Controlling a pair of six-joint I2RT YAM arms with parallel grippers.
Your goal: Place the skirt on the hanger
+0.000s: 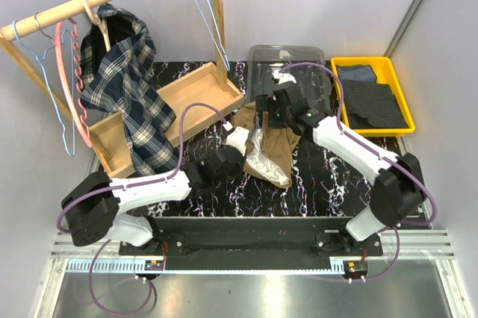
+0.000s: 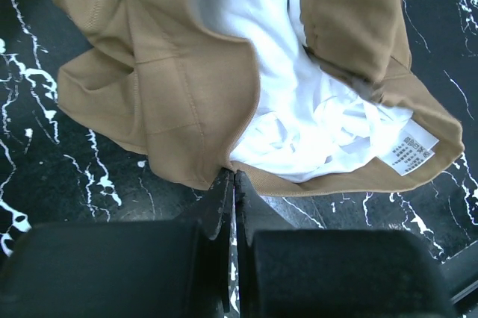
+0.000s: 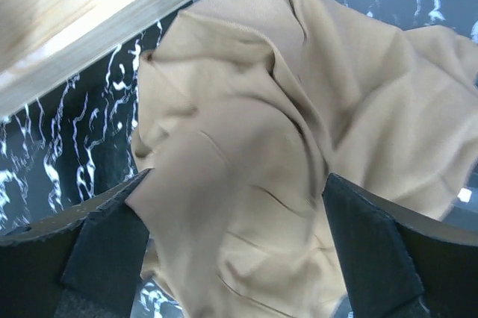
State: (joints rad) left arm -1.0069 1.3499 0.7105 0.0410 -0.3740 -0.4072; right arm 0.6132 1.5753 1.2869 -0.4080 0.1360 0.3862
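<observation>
We see the skirt point(image 1: 270, 146) crumpled on the black, white-veined marble surface point(image 1: 321, 176), its tan cloth folded open on smooth whitish lining. The left gripper point(image 2: 233, 180) has its jaws pressed together at the hem; we cannot tell whether they catch cloth. The right gripper point(image 3: 235, 191) hangs over the tan folds, jaws spread wide.

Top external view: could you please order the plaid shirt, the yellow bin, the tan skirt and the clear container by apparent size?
1. plaid shirt
2. yellow bin
3. tan skirt and clear container: they look alike, both partly hidden by the right arm, so unranked.
</observation>
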